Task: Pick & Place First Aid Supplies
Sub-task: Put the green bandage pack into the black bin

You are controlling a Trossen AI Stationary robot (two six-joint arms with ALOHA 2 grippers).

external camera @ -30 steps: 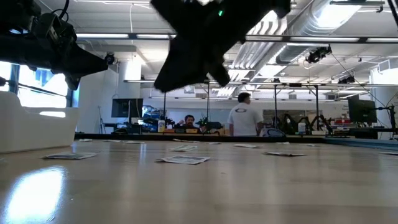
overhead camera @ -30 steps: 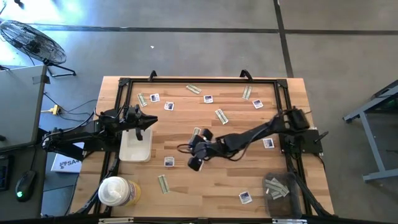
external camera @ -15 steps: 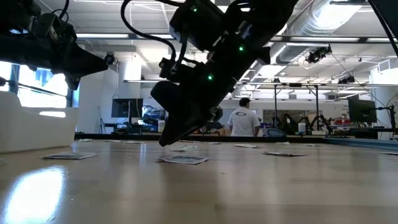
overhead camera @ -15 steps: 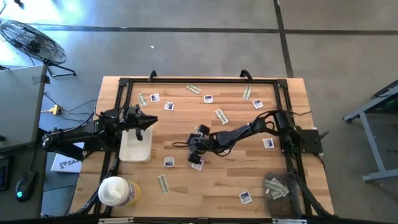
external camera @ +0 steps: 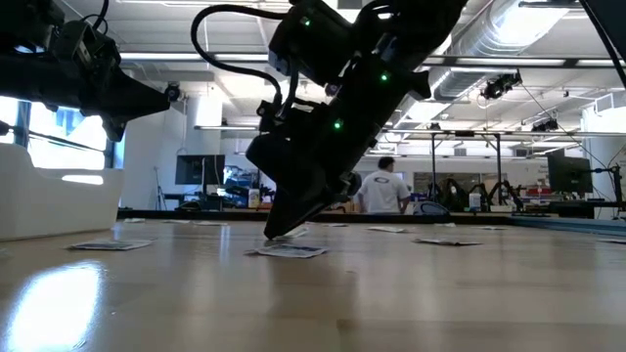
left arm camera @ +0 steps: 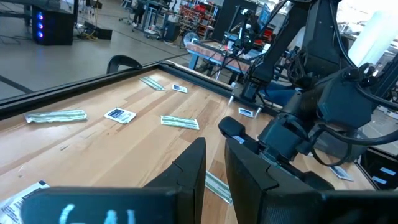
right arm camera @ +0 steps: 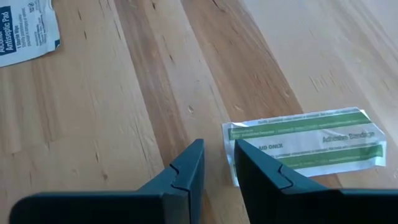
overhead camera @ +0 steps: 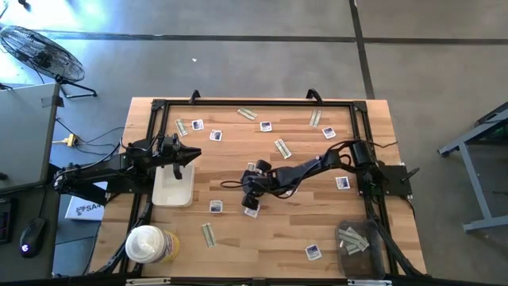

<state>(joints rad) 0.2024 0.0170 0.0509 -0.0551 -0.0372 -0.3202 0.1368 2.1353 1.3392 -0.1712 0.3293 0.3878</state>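
Wood-grain table (overhead camera: pixel 278 238), flat strip (right arm camera: pixel 308 146) (glossy wrapper)

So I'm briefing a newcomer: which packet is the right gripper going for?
Find the white tray at the table's left; the right gripper hangs at mid-table. Just ahead of its fingertips lies a narrow bandage strip. Unlike the square antiseptic pad nearby, it carries green stripes.

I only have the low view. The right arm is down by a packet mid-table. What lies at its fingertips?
Observer: A green-striped strip lies flat just past the right gripper, its end at the tips, not between them.
Operator: Is it holding anything?
Observer: No, only bare tabletop shows in the narrow gap.
Operator: Where exactly is the left gripper?
Observer: The left gripper hangs above the white tray.
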